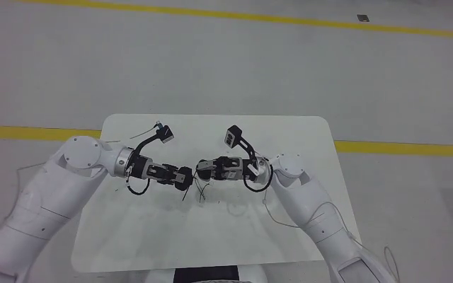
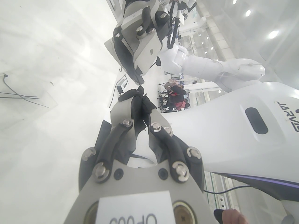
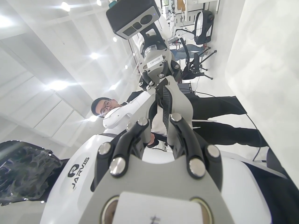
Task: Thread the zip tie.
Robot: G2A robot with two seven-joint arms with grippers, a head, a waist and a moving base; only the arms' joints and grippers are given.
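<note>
My two grippers meet tip to tip above the middle of the white table [image 1: 297, 141]. The left gripper [image 1: 187, 178] [image 2: 139, 93] is shut, its black padded fingertips pinched on a thin black zip tie [image 2: 140, 86], and a short strand of it trails back between the fingers. Facing it, the right gripper [image 1: 200, 170] [image 2: 138, 80] [image 3: 161, 94] is shut as well, on the other end of that zip tie. In the right wrist view the left gripper [image 3: 155, 83] sits just beyond my own fingertips, and the tie itself is hidden there.
A few loose black zip ties [image 1: 202, 192] [image 2: 21, 97] lie on the table right under the grippers. The table's rounded edges run under both arms on the left and right.
</note>
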